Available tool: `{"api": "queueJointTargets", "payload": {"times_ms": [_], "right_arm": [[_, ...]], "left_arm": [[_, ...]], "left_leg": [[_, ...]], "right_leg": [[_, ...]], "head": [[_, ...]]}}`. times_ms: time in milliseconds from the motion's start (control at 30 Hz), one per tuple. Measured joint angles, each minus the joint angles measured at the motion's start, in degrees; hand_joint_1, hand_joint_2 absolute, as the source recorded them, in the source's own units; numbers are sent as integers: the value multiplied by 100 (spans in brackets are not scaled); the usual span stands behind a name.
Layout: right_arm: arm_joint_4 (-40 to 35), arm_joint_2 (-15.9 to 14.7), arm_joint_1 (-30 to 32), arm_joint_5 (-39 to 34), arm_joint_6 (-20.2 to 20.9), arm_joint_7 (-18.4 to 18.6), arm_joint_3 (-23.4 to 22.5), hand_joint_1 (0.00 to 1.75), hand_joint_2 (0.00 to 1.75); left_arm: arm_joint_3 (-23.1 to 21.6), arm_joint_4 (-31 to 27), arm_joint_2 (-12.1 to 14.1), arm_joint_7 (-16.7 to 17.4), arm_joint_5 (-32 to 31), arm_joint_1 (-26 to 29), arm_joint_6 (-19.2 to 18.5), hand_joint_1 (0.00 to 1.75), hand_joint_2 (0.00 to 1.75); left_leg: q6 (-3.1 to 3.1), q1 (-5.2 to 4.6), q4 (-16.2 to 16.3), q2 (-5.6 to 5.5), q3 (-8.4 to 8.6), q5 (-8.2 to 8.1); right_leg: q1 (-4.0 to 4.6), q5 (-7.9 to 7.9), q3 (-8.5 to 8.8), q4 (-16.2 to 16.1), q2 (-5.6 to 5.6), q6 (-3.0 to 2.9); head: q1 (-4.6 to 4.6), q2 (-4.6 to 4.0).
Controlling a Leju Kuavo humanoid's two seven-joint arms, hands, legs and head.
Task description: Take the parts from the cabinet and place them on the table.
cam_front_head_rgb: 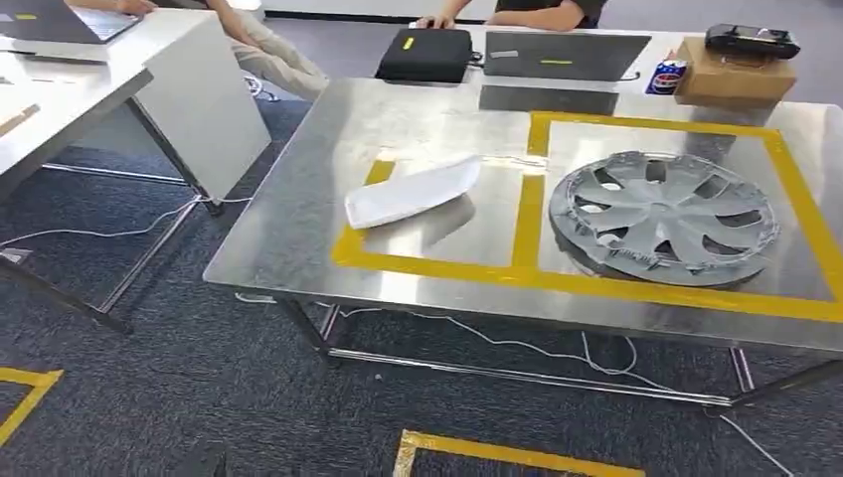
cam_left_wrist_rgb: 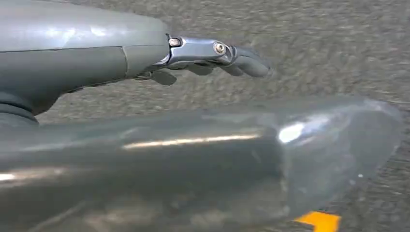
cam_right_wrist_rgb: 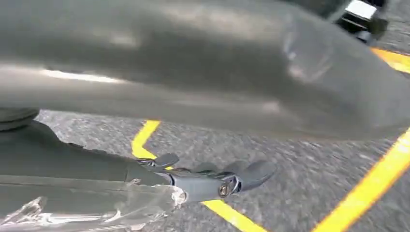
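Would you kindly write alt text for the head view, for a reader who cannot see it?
A steel table marked with yellow tape boxes holds a white part in the left box and a grey wheel cover in the right. Laptops and a cardboard box sit behind.

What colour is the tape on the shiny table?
Yellow tape, marking boxes on the table; the head view shows it best.

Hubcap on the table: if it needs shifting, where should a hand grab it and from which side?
Probably the rim of the hubcap at its near edge, coming from the robot's side of the steel table. It lies flat inside the right yellow-taped box; the openings between spokes near the rim likely give fingers purchase. The centre offers little to grip.
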Motion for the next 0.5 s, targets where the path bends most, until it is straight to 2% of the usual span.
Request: {"api": "queueJointTargets", "payload": {"times_ms": [33, 67, 100, 133, 167, 200, 233, 300, 333, 367, 400, 433, 467, 500], "right_arm": [[0, 4, 3, 9, 0, 0, 22, 0, 0], [0, 7, 4, 15, 0, 7, 39, 0, 0], [0, 9, 4, 28, 2, 7, 57, 0, 0], [0, 9, 1, 46, 9, 7, 66, 0, 0], [-2, 6, 2, 65, 9, 7, 68, 0, 0], [2, 11, 6, 92, 9, 7, 72, 0, 0], [2, 15, -3, 103, 9, 7, 85, 0, 0], [2, 31, -5, 111, 9, 9, 107, 0, 0], [13, 46, 9, 111, 9, 9, 107, 0, 0], [15, 46, 18, 111, 7, 9, 109, 0, 0], [20, 46, 49, 114, 7, 9, 111, 0, 0], [20, 48, 63, 114, 9, 9, 118, 0, 0], [20, 50, 64, 116, 9, 9, 127, 0, 0], [20, 50, 59, 116, 9, 9, 137, 0, 0]], "left_arm": [[-22, 13, 0, 13, 4, -3, -9, 0, 0], [-31, 17, 2, 17, 7, -6, -26, 0, 0], [-52, 20, 2, 42, -29, -14, -28, 0, 0], [-92, 20, 2, 52, -94, -27, -28, 0, 0], [-147, 22, -33, 59, -162, -59, -26, 0, 0], [-190, 24, -26, 63, -236, -109, -24, 0, 0], [-244, 37, -44, 63, -312, -132, -20, 0, 0], [-323, 61, -39, 94, -374, -65, -6, 0, 0], [-347, 74, -35, 98, -385, -28, -2, 0, 0], [-361, 81, -28, 107, -398, -4, 0, 0, 0], [-387, 83, -28, 111, -415, -12, 0, 0, 0], [-417, 83, -37, 111, -433, -34, -7, 0, 0], [-446, 83, -46, 111, -453, -46, -6, 0, 0], [-467, 89, -48, 113, -490, -45, -4, 0, 0]], "left_leg": [[-21, 19, 35, 1, 88, 168], [-42, 45, -137, 4, 283, 388], [-69, 66, -525, 28, 601, 564], [-105, 90, -1010, 132, 985, 614], [-123, 106, -1471, 330, 1395, 518], [-40, 51, -1787, 309, 1507, 412], [65, 46, -1822, 274, 1409, 378], [190, -3, -1796, 169, 1321, 451], [278, -2, -1805, 158, 1271, 515], [332, -9, -1805, 124, 1210, 573], [376, -17, -1804, 66, 1134, 645], [400, -33, -1802, -10, 1035, 723], [414, -53, -1800, -70, 942, 800], [419, -75, -1797, -131, 846, 875]], "right_leg": [[-8, 65, -94, 5, -43, 19], [-20, 119, -181, 17, -95, 48], [-40, 165, -254, 36, -151, 84], [-48, 197, -298, 63, -200, 125], [-27, 217, -339, 89, -230, 162], [-25, 250, -385, 143, -307, 207], [-26, 308, -424, 170, -378, 260], [-84, 402, -438, 129, -478, 314], [-114, 350, -461, 160, -406, 350], [-115, 63, -541, 302, -215, 367], [-98, -353, -639, 682, -47, 362], [-79, -700, -764, 1169, 41, 342], [-59, -934, -857, 1597, 78, 320], [-31, -1013, -880, 1892, 93, 281]], "head": [[4, 0], [4, 0], [4, 0], [2, 0], [-24, 0], [-13, 0], [-9, 0], [-4, 0], [0, 0], [-4, 0], [15, 0], [26, 0], [31, 0], [29, 0]]}}
